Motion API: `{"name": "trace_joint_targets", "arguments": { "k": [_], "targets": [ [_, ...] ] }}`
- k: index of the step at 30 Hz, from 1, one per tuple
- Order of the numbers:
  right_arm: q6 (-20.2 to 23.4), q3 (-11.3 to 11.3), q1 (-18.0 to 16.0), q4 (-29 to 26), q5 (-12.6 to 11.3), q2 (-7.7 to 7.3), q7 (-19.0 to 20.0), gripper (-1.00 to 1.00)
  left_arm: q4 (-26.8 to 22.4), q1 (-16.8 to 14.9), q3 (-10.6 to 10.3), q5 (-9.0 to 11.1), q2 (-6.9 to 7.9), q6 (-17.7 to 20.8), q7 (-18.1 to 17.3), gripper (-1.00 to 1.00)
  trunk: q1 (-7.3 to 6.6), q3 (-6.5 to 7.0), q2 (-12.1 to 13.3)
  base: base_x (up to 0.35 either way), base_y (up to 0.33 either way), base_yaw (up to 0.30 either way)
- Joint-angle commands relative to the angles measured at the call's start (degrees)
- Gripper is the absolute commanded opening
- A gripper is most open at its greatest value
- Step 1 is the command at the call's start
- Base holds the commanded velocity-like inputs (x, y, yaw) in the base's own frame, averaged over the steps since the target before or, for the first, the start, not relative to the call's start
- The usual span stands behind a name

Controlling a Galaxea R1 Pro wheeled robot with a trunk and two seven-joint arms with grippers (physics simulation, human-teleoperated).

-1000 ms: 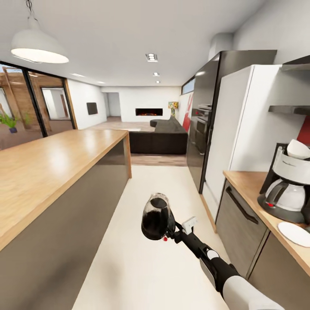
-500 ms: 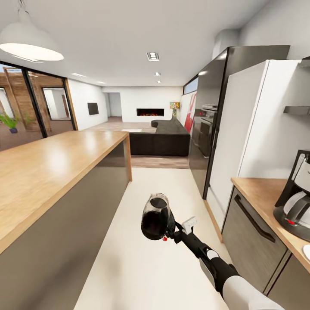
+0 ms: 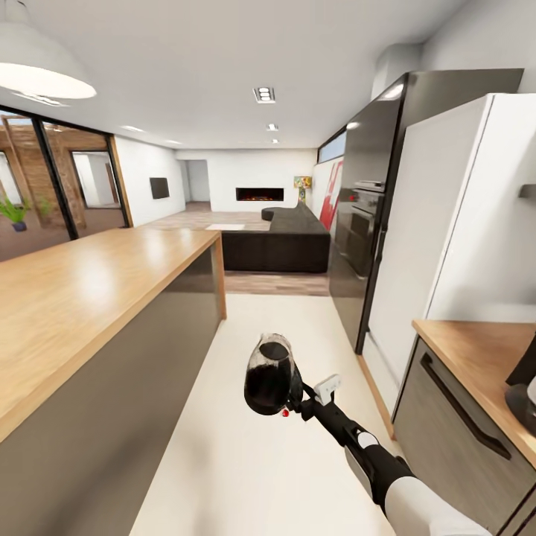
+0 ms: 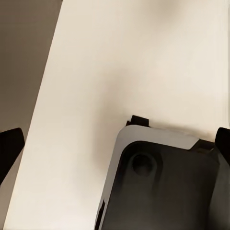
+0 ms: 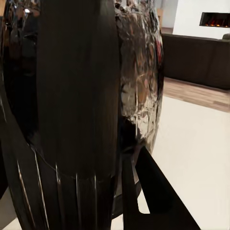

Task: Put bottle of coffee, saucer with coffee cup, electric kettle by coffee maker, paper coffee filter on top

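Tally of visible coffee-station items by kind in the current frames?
electric kettle: 1, shut in the right gripper, over the floor
coffee maker: 1, partly visible at the frame edge, on the kitchen countertop
Total: 2

Electric kettle (image 3: 272,376): dark, smoky, translucent, held aloft over pale floor, red switch low. Coffee maker (image 3: 523,387): black sliver at kitchen countertop's (image 3: 476,350) right edge.
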Motion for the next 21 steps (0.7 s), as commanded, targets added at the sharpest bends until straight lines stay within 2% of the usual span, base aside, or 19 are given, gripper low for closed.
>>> {"name": "trace_joint_targets", "arguments": {
  "k": [1, 21],
  "targets": [
    [-0.25, -0.23, -0.06, -0.03, 0.16, 0.02, -0.07, -1.0, 0.02, -0.03, 0.08, 0.38, -0.01, -0.18, 0.01, 1.0, 0.05, -0.1, -0.09, 0.339, 0.0, 0.0],
    [-0.25, -0.25, -0.05, -0.02, 0.16, 0.02, -0.04, -1.0, 0.02, -0.03, 0.06, 0.46, -0.01, -0.18, 0.01, 1.0, 0.05, 0.17, -0.09, 0.339, 0.0, 0.0]
  ]
}}
